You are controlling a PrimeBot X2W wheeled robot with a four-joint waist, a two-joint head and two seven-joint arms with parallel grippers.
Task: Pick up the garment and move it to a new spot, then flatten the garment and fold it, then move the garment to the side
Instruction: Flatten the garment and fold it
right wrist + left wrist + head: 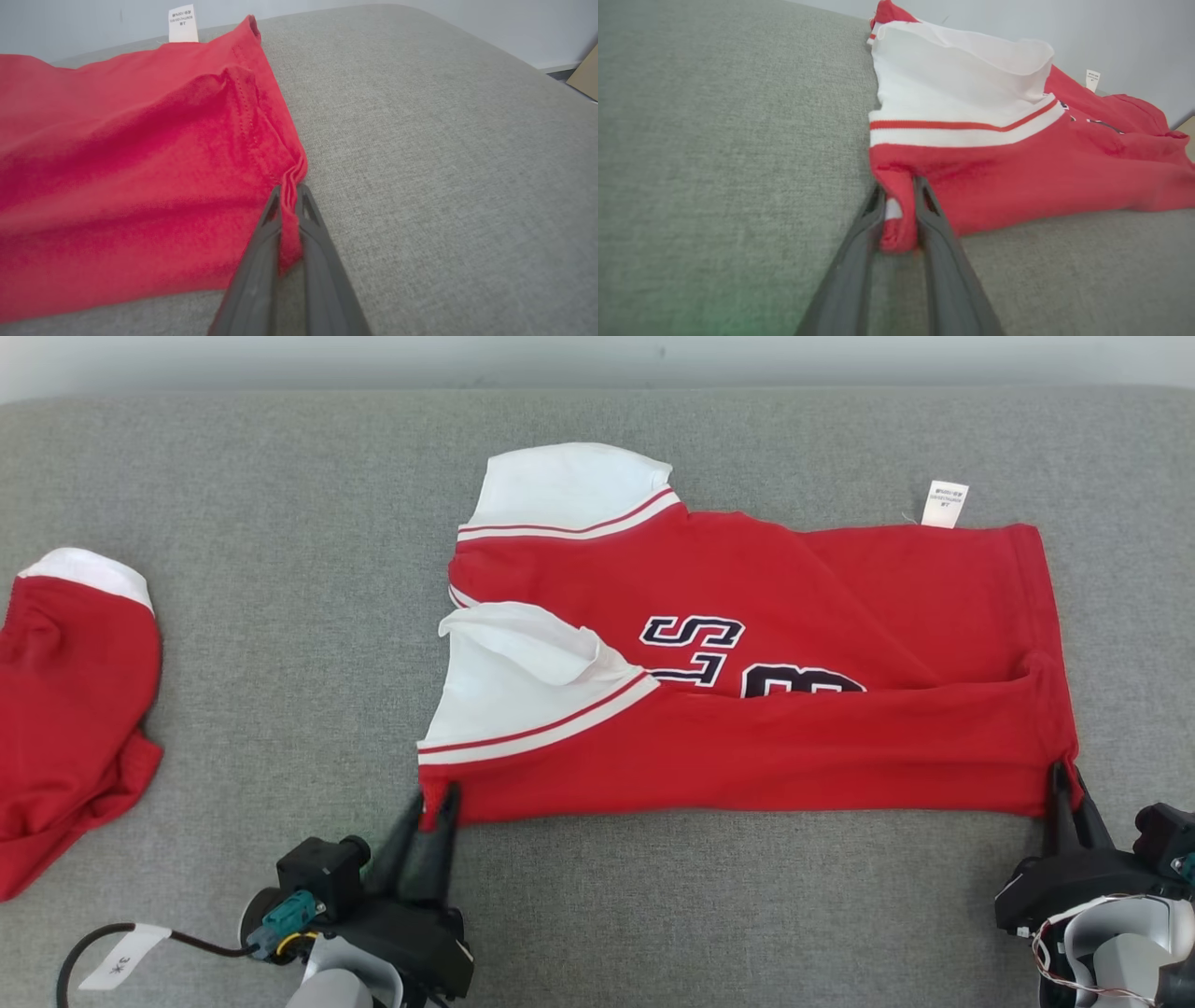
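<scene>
A grey woven fabric bench (280, 504) runs up to a pale wall. At its middle lies a red jersey (747, 756) with white, red-striped sleeves and dark lettering, folded lengthwise and spread flat. The left fingers (403, 845) grasp a bunch of red cloth at its near left corner. The right fingers (1062, 807) are clenched on the gathered hem at its near right corner. A second red garment (75, 709) lies well apart at the left edge.

Both low: left fingers (866, 233) clasp garment (840, 756) corner, right fingers (315, 247) pinch other corner.
</scene>
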